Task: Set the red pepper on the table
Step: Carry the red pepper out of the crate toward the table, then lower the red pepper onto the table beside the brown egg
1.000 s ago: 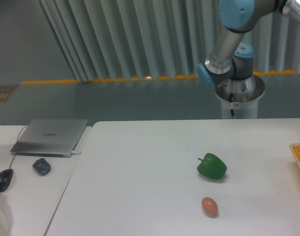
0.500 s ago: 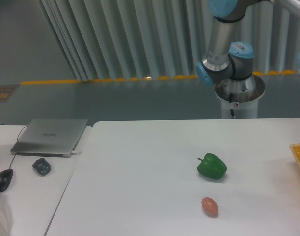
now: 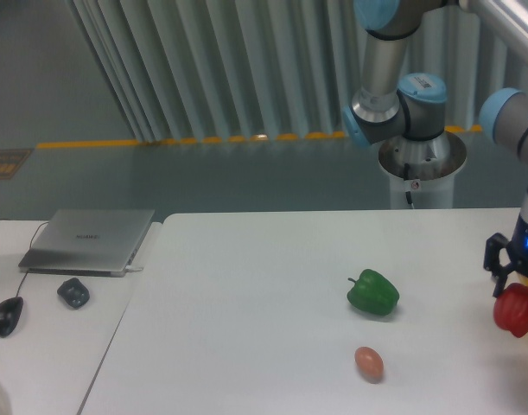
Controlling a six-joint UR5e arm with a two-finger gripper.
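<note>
The red pepper (image 3: 516, 310) is glossy and bright red, at the far right edge of the view. My gripper (image 3: 512, 278) comes down from above and is shut on its top, holding it above the white table (image 3: 246, 328). A green bell pepper (image 3: 373, 293) lies on the table to the left of the gripper. A small orange-pink egg-shaped thing (image 3: 369, 363) lies in front of the green pepper.
The arm's base (image 3: 419, 164) stands behind the table's far edge. A smaller white desk at the left holds a grey laptop (image 3: 89, 239), a dark small object (image 3: 73, 292) and a black mouse (image 3: 7, 316).
The arm has swung and my gripper has come into view at the far right, carrying the red pepper. The yellow thing at the right edge is now mostly hidden.
</note>
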